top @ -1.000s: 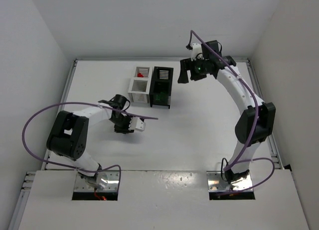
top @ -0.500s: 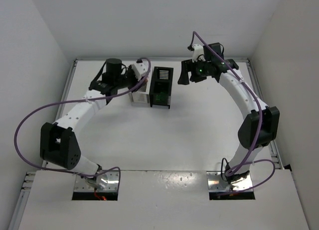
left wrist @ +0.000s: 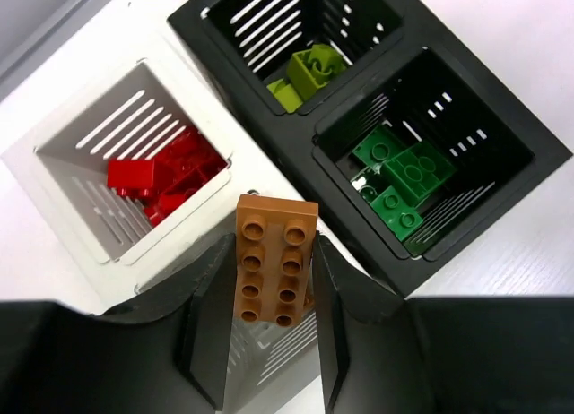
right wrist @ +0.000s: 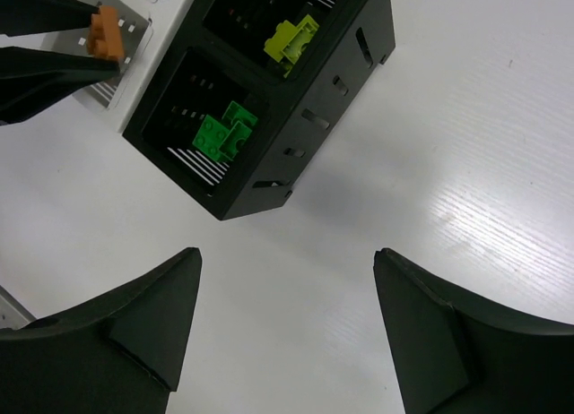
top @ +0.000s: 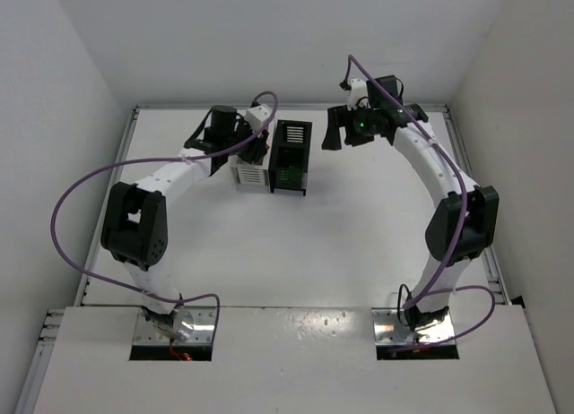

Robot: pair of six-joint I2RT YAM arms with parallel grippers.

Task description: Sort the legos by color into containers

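My L hand (left wrist: 273, 257): clamped on orange-brown brick (left wrist: 274, 266) over white bin (left wrist: 269, 356).
My R hand (right wrist: 287, 257): spread wide, holding nothing.

Open table (top: 359, 226) right of the black bin (top: 289, 174); left pincer (left wrist: 271, 275), clamping a brown brick (left wrist: 273, 244), overhangs the white bins (left wrist: 99, 138).

You have nothing legible here: no text, label, brand, number or sign can be read in any view. The studs on the orange-brown brick (left wrist: 276, 272) in the left hand (left wrist: 275, 245) are too blurred to show lettering. The black bin (left wrist: 363, 90) and white bin (left wrist: 67, 176) beyond that hand show no readable marking.
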